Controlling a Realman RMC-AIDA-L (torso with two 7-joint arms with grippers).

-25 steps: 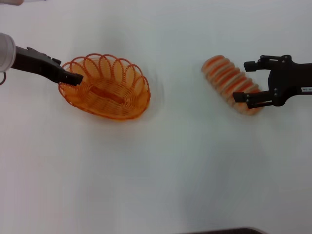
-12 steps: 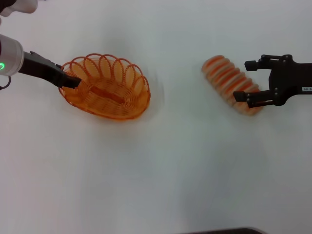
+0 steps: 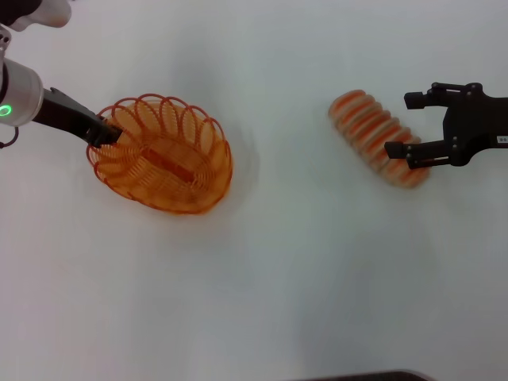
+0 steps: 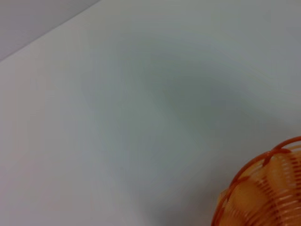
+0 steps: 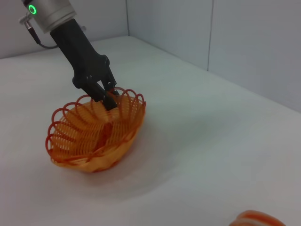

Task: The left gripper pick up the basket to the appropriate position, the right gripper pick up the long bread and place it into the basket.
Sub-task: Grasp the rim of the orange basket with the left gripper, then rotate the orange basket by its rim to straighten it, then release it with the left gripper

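- Two arms are at work: the left gripper [image 3: 107,131] is closing on the rim of the basket [image 3: 163,155] at its far-left end, fingers still partly open around the wire loops, as the right wrist view confirms.
- Basket sits on the white table [image 3: 262,278], left of centre, its long axis running diagonally; it still rests flat, so I judge the grasp is under way, not yet the lift.
- Bread [image 3: 379,137] lies well apart to the right, also diagonal, its far end toward the centre, its near end toward the robot's right.
- Right gripper [image 3: 413,125] hangs at the loaf's near-right end with jaws wide; one finger lies over that end, the other stands off past the loaf's far side. It holds nothing.
- Key relation: the bread's long axis runs diagonally, so the jaws must straddle it across its width, nearer its middle than now, I judge.
- Right arm is much the nearer to the loaf; the basket lies to the left, across open table.
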